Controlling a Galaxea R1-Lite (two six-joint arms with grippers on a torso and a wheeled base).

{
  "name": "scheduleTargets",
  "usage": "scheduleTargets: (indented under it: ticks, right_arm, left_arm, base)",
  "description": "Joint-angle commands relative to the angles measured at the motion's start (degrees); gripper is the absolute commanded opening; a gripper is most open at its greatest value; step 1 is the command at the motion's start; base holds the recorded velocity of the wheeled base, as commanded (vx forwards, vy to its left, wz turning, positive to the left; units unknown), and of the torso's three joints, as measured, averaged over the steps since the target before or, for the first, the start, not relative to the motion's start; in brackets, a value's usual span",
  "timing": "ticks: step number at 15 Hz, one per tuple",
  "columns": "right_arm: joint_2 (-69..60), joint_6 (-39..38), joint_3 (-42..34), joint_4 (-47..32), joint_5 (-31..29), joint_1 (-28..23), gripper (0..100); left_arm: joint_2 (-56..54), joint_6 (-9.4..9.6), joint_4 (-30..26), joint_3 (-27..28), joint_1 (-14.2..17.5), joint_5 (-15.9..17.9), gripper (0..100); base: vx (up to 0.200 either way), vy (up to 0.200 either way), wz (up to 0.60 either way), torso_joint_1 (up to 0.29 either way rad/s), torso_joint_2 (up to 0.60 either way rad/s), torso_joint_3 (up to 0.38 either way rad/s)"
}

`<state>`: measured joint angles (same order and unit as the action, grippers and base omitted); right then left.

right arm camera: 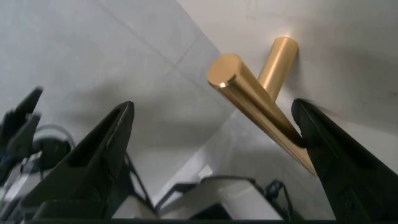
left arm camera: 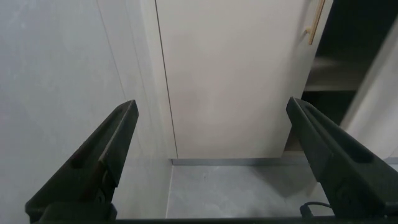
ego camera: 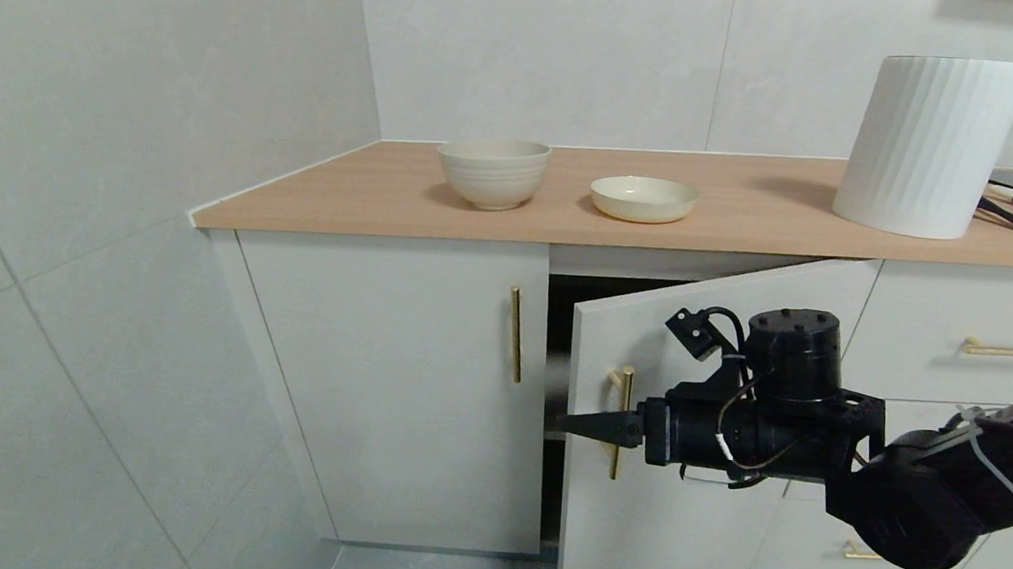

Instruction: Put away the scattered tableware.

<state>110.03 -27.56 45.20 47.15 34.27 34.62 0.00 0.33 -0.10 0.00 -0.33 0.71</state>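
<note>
Wooden countertop (ego camera: 371, 197), ribbed bowl (ego camera: 493, 172) beside shallow dish (ego camera: 644, 198), tall white ribbed container (ego camera: 933, 143) well apart to the right

**Desk:** What colours am I seeing on your feed?

**Operator:** I've got a pale beige round ceramic bowl (ego camera: 493, 171) with fine horizontal ridges, and a plain cream shallow round dish (ego camera: 643, 198). The light brown laminate countertop (ego camera: 739, 213) shows a faint wood grain.

**Desk:** And the tall thing?

**Operator:** That's a white cylindrical container (ego camera: 933, 143) with vertical fluting. I read the flat cabinet doors (ego camera: 395, 383) as off-white and unpatterned, with slim brass-gold bar handles (ego camera: 515, 334).

**Desk:** Your arms?

**Operator:** My right gripper (ego camera: 570, 425) is matt black, and so is my left gripper (left arm camera: 211, 163). The large pale grey wall tiles (ego camera: 129, 121) have thin darker joints.
</note>
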Motion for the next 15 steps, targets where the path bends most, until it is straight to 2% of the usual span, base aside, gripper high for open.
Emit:
scheduleTargets:
  ticks: [1,5,6,7,9,10,11,12,13,15]
  right_arm:
    - [-3.0,0.2,-3.3,0.3,1.4,0.2,100]
    - [-3.2,3.1,-4.8,0.3,2.6,0.3,100]
    - [-3.3,3.1,-4.9,0.3,2.6,0.2,100]
    - [-3.4,3.1,-4.9,0.3,2.6,0.2,100]
    - [-3.9,3.1,-5.0,0.3,2.6,0.2,100]
    - [-4.8,3.1,-5.8,0.3,2.9,0.2,100]
    - [-5.1,3.1,-6.0,0.3,2.9,0.2,100]
    - [-5.2,3.1,-6.2,0.3,2.9,0.2,100]
    - [-5.6,3.7,-6.4,0.3,2.9,0.5,100]
    - [-6.2,3.7,-6.5,0.3,2.8,1.1,100]
  left_arm:
    - [0.0,0.02,-0.1,0.0,0.0,0.0,100]
    - [0.0,-0.07,-0.1,0.0,0.0,0.0,100]
    - [0.0,1.43,-0.1,0.0,0.0,0.1,100]
    - [0.0,2.04,-0.1,0.0,0.0,0.1,100]
    - [0.0,2.13,0.4,0.3,0.0,0.1,100]
    - [3.7,2.22,-3.6,10.8,-0.5,5.6,100]
    - [8.1,1.43,-7.1,16.7,-1.0,9.6,100]
    - [10.4,0.73,-8.9,19.5,-1.2,11.8,100]
    - [21.4,-0.33,-11.4,27.7,-1.3,19.8,100]
    - [31.4,-0.33,-10.8,32.6,-1.3,26.3,100]
  base:
    - [0.000,0.000,0.00,0.000,0.00,0.000]
    - [0.000,0.000,0.00,0.000,0.00,0.000]
    - [0.000,0.000,0.00,0.000,0.00,0.000]
    - [0.000,0.000,0.00,0.000,0.00,0.000]
    - [0.000,0.000,0.00,0.000,0.00,0.000]
    - [0.000,0.000,0.00,0.000,0.00,0.000]
    - [0.000,0.000,0.00,0.000,0.00,0.000]
    - [0.000,0.000,0.00,0.000,0.00,0.000]
    - [0.000,0.000,0.00,0.000,0.00,0.000]
    - [0.000,0.000,0.00,0.000,0.00,0.000]
